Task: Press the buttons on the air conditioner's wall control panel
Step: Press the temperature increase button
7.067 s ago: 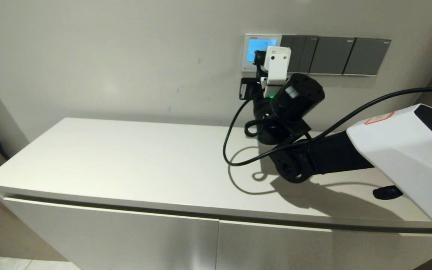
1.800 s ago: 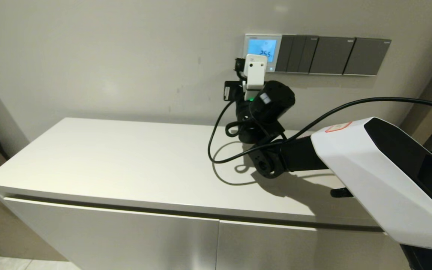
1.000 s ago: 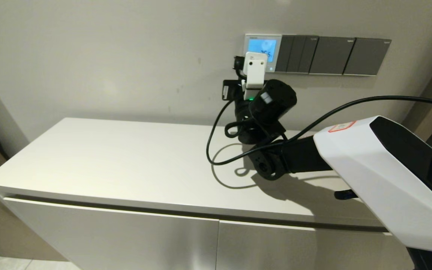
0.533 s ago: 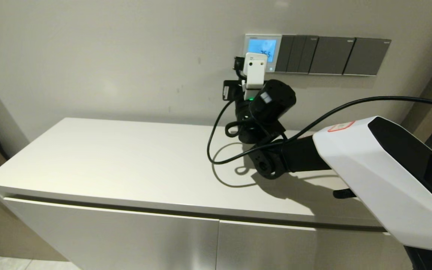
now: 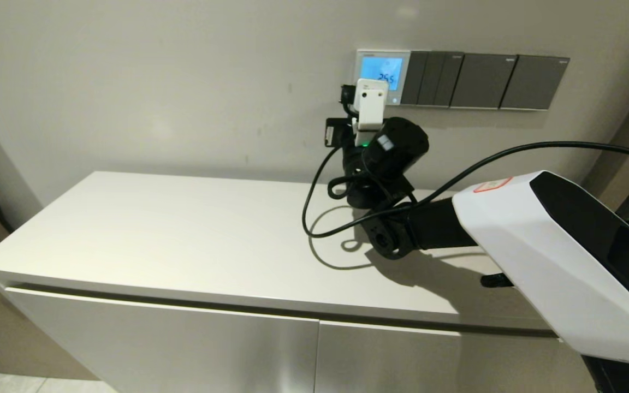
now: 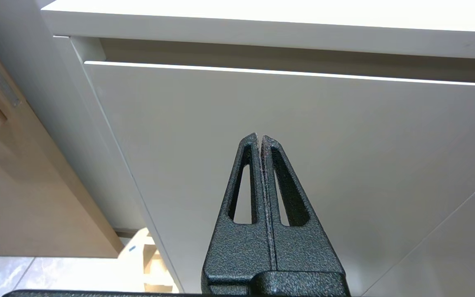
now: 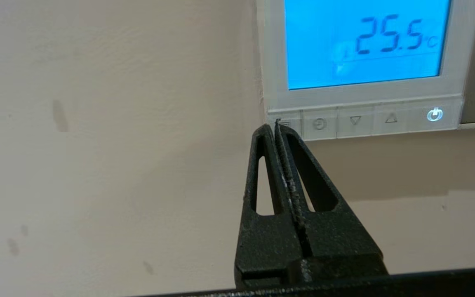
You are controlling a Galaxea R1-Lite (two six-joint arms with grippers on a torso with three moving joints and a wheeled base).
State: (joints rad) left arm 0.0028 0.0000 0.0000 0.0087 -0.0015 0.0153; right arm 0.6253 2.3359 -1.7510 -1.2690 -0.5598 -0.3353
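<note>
Left gripper (image 6: 261, 138), fingers pressed together, before the white cabinet front (image 6: 303, 136) under its top edge

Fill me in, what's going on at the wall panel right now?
The right end effector, shut, has its tip at the leftmost of the buttons along the bottom edge of the air conditioner's wall control panel; actual contact can't be confirmed. The screen is lit blue and reads 25.5 C, and the power button glows. The left end effector is shut and parked low in front of the white cabinet.
</note>
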